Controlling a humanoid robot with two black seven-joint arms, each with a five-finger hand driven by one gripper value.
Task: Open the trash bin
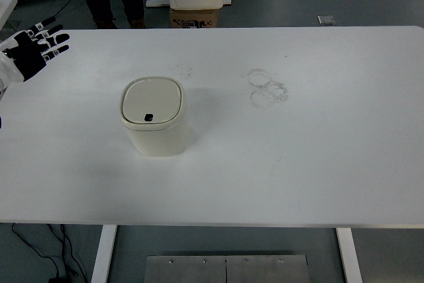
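grey floor beyond the white table (331, 164), a cardboard box (194, 18) (partly hidden) there.

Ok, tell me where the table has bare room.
Right of the bin the table is bare apart from faint ring marks. The strip along the near edge is free too. The left hand hovers open over the far left corner.

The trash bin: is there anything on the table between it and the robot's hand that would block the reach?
Nothing visible does. The left hand hangs open over the table's far left corner, and only bare white table lies between it and the trash bin, whose lid is shut. The smudged rings are on the bin's other side.
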